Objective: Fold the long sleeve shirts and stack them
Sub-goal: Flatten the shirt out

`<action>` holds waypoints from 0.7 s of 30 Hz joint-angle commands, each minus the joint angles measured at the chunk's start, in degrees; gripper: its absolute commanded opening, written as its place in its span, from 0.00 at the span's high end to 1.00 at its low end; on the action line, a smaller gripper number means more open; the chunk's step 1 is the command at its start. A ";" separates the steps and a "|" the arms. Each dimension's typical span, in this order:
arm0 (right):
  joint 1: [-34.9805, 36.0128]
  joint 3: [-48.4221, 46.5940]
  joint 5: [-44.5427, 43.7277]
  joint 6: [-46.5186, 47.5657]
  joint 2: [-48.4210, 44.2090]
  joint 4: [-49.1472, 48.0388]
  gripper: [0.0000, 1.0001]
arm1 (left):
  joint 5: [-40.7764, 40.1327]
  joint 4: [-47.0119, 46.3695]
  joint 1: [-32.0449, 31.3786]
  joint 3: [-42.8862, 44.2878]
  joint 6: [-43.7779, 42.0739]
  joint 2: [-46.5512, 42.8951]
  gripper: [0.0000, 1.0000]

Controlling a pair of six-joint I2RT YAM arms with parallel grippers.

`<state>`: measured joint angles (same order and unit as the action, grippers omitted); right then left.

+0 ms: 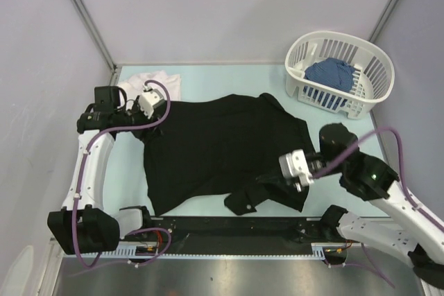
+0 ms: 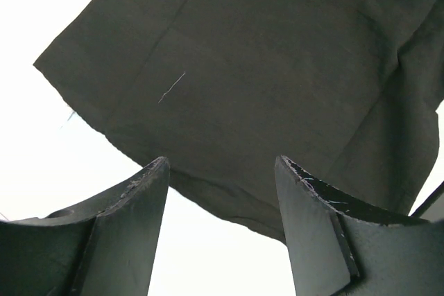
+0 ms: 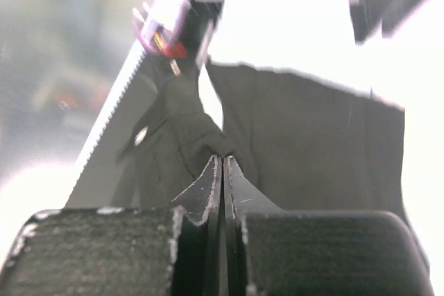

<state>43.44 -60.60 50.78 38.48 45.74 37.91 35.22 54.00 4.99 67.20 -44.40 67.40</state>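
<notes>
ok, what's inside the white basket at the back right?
A crumpled blue cloth lies in the basket, with bare white slats showing around it. Anything beneath the cloth is covered, so I cannot tell whether more lies under it.

A: Is there any writing, label, brand or number here that one can read?
B: No, none. The black shirt (image 1: 222,150) shows only plain cloth, and the white basket (image 1: 340,73) shows only slats on its wall.
A: And on the robot itself?
B: The casing of the left arm (image 1: 94,164) and of the right arm (image 1: 395,206) carries no letter that I can make out. In the right wrist view the far parts are too blurred to tell.
</notes>
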 commanded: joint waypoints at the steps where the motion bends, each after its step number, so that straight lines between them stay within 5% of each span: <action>1: 12.70 1.71 -7.01 -2.10 -2.67 -16.63 1.00 | 2.75 -0.65 -0.34 0.04 0.20 -2.27 0.32; 10: 17.82 6.55 -6.75 0.18 -7.06 -23.14 1.00 | 1.34 3.65 -0.51 -5.05 -7.09 -5.96 0.32; 14: 17.82 5.58 -9.29 4.14 -11.18 -16.77 1.00 | -1.98 7.86 -1.74 -9.27 -14.98 -8.07 0.33; 21: 17.82 1.63 -16.06 1.25 -15.23 -2.85 1.00 | -16.03 9.29 -1.83 -21.84 -12.12 -6.31 0.35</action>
<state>60.97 -55.42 39.88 40.60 31.73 28.60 28.21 60.53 3.33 50.59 -55.66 60.45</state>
